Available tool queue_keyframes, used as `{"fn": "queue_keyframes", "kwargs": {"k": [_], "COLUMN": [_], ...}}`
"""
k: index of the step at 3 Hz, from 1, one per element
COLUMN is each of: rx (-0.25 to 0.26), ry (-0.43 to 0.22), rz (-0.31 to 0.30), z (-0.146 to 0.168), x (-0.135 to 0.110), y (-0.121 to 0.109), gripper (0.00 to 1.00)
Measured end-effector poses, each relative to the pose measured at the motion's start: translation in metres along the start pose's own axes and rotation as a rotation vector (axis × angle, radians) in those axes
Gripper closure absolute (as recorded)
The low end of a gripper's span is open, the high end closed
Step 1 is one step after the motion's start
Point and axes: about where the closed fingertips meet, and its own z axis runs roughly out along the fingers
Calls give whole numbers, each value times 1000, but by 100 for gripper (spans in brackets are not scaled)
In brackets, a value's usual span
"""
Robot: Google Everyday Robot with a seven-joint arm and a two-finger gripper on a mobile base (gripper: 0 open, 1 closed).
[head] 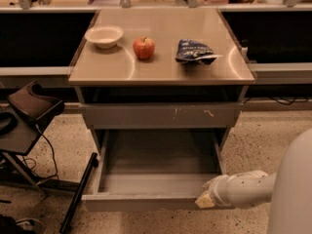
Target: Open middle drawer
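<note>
The middle drawer (pixel 146 202) is the wide shallow grey drawer, pulled far out of the cabinet toward me, its inside bare. Above it sits a taller grey front (pixel 161 116) with pale scratch marks, pushed in. My gripper (pixel 204 200) is at the right front corner of the open drawer, its pale tip against the end of the front panel. The white arm (pixel 248 186) comes in from the lower right.
On the cabinet top (pixel 161 69) are a white bowl (pixel 104 35), a red apple (pixel 144 48) and a blue snack bag (pixel 195 51). A dark stool and cables (pixel 29 116) stand at the left, with a black leg (pixel 78 191) slanting beside the drawer. The floor is speckled.
</note>
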Motion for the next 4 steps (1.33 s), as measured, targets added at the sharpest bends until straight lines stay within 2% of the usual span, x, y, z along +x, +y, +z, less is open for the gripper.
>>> {"fn": "queue_keyframes", "kwargs": {"k": [1,4], "rx": [2,7], "ry": [-5,-10], "rz": [17,35], "z": [-3,-10], "x": [9,14], "y": [7,9], "gripper": [100,100]}}
